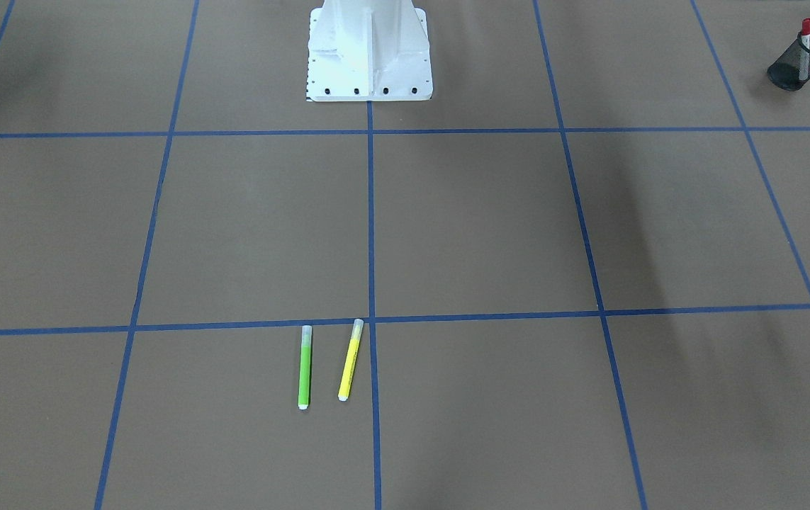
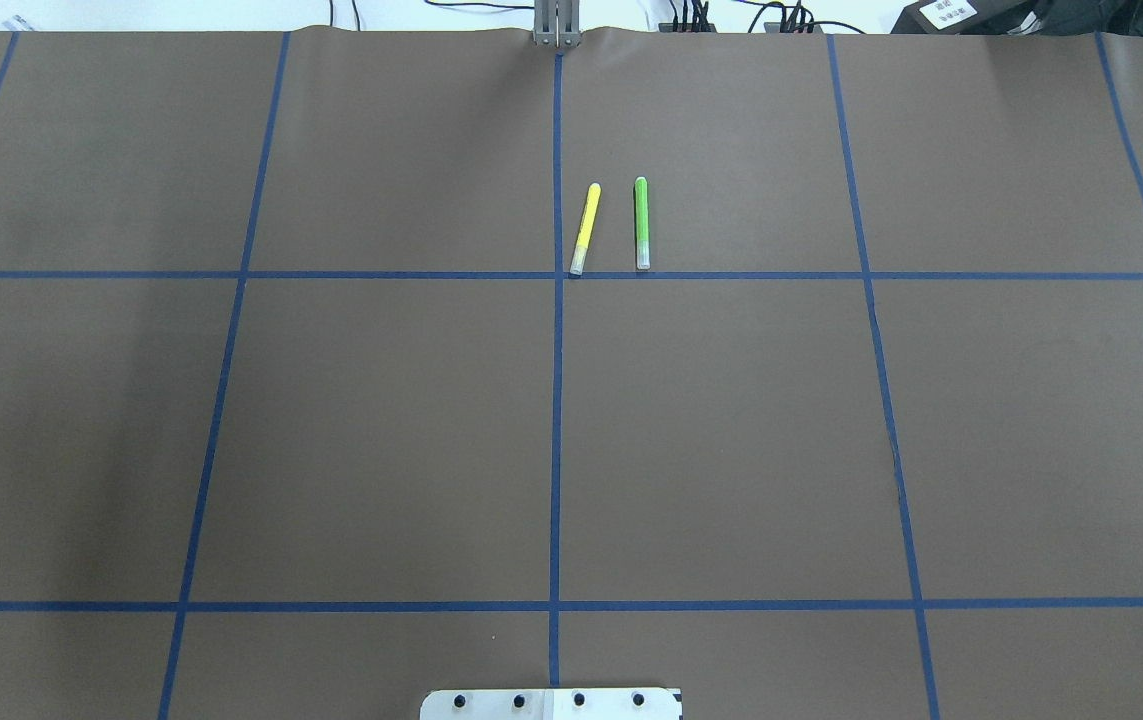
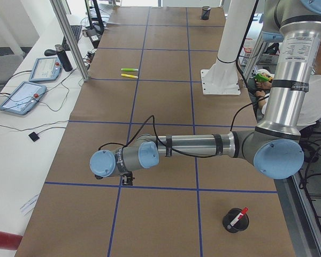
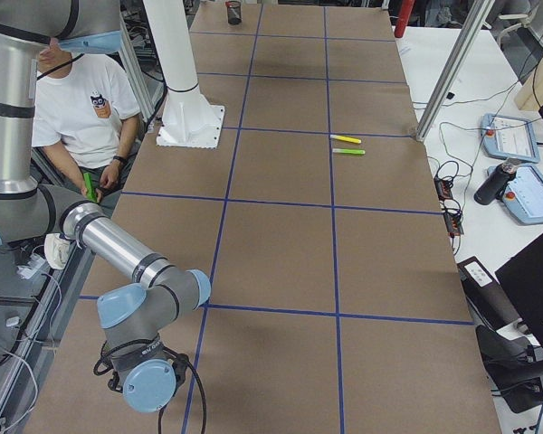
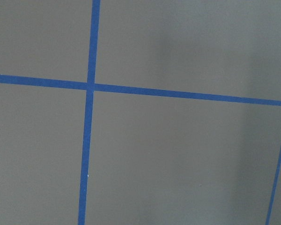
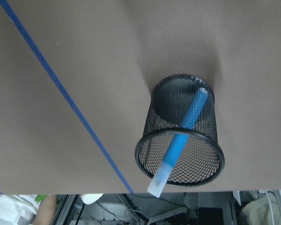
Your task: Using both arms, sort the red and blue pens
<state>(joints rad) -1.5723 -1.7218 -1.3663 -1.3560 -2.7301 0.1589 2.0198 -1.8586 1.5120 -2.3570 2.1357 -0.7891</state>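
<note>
The red pen [image 1: 805, 44] stands in a black mesh cup [image 1: 784, 74] on the robot's left end of the table; the exterior left view shows this red pen [image 3: 239, 217] too. The blue pen [image 6: 185, 136] leans in a second mesh cup [image 6: 210, 126], seen from above in the right wrist view. My left gripper [image 3: 127, 178] hangs over bare table, well away from its cup. My right gripper [image 4: 131, 354] is under the near wrist. Each shows in one of the side views, and both are open.
A green marker [image 2: 642, 222] and a yellow marker [image 2: 585, 228] lie side by side at the table's far middle. The white pedestal [image 1: 369, 53] stands at the robot's edge. A seated person [image 4: 81, 108] is behind the robot. Pendants [image 3: 21, 97] lie on the side bench.
</note>
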